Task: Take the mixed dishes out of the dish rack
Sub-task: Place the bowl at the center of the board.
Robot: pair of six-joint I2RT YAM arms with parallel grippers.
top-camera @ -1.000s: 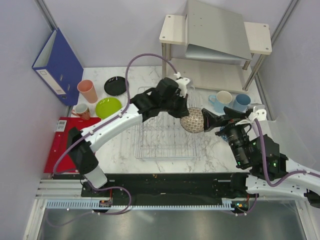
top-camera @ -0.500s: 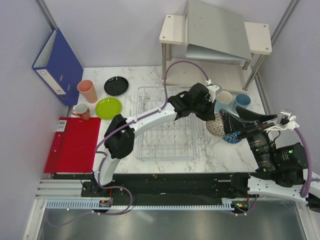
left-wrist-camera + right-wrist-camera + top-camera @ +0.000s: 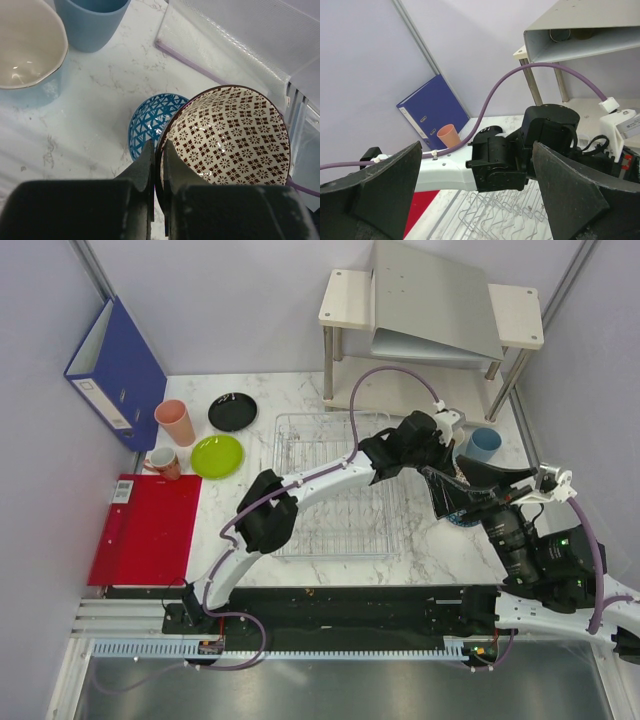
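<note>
Once the left gripper [image 3: 159, 167] had swung right, clamped on the glossy brown-white bowl [image 3: 232, 132], a blue-latticed bowl [image 3: 149, 120] sat just beside.

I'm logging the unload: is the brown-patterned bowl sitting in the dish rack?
No, the left tool holds the brown-patterned bowl by its rim over the table, beside a blue-patterned bowl.

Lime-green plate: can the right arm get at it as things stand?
Probably not. The lime-green plate sits far left, beyond the dish rack, and the left arm stretches across between it and the right gripper.
</note>
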